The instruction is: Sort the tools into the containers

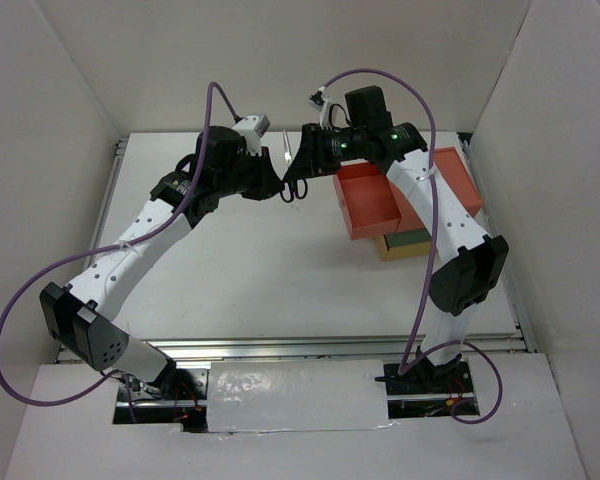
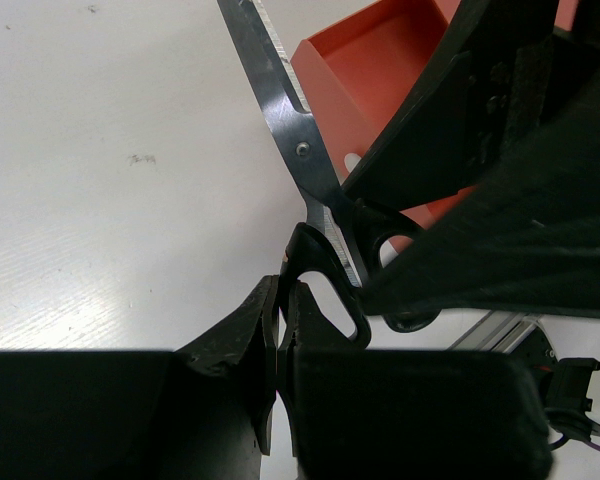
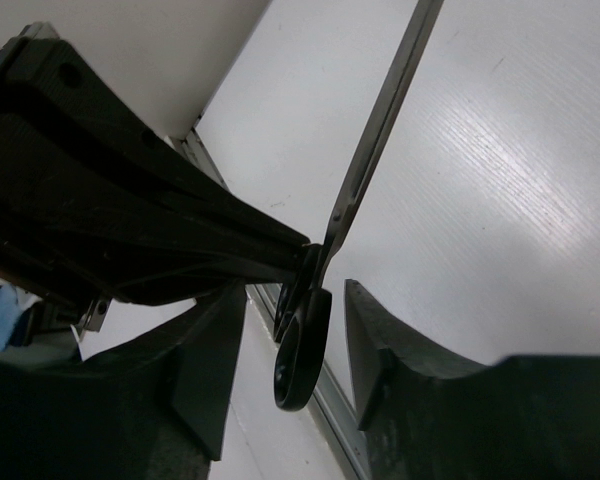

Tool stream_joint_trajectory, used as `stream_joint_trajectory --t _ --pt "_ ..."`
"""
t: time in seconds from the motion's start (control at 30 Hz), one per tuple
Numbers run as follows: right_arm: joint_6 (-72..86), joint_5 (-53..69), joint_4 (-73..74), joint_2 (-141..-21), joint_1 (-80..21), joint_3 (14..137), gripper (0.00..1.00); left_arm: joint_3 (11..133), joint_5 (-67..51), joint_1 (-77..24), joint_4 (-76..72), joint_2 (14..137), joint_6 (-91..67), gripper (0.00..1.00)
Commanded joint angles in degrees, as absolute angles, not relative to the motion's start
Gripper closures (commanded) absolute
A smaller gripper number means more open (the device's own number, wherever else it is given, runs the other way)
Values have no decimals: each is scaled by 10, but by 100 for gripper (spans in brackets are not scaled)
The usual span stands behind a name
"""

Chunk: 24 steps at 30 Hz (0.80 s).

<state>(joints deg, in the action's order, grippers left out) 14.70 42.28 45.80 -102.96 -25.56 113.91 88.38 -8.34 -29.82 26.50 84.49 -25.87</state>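
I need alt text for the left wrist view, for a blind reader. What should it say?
Small scissors with black handles and steel blades point up the frame, one handle loop pinched in the left gripper at the bottom. The dark, open right gripper fills the right side, around the other loop. A red-orange box and a white table lie behind.

From my remote desk, the scissors (image 2: 302, 150) run off the top edge of both wrist views, blade tips lost, while overhead my right arm (image 1: 442, 215) masks the drawer stack (image 1: 458, 172), leaving only slivers of the green box (image 1: 413, 238) and yellow box (image 1: 405, 252) beneath the red box (image 1: 365, 200).
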Motion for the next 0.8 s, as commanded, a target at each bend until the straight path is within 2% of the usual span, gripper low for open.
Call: stream_joint_trajectory --t 0.0,0.03,0.13,0.2,0.23,0.3,0.33,0.4,0.43,0.63,0.77 --pt "152 425 430 -1038 -263 1163 50 890 -98 -301 235 827 -265 100" --pt "152 424 430 -1038 -263 1161 54 890 -98 -301 234 827 -263 100" --pt "151 424 431 -1031 -262 1155 80 890 -94 -301 235 827 -265 100" --pt "151 418 432 -1025 -262 1150 92 889 -91 -301 233 827 -266 98" --pt "152 415 433 -1016 -262 1147 100 890 -90 -299 233 828 -267 78" --pt "150 409 435 -995 -258 1142 100 890 -76 -299 236 828 -271 56" --pt "147 408 439 -988 -252 1139 100 890 -73 -295 238 828 -270 36" --pt "143 406 446 -963 -233 1131 100 890 -62 -290 242 824 -268 18" --pt "136 403 456 -951 -224 1126 100 889 -60 -281 242 824 -265 1" --pt "84 286 497 -834 -142 994 100 883 -10 -232 247 812 -248 1" --pt "62 181 512 -792 -138 940 100 869 -3 -221 235 804 -239 1"
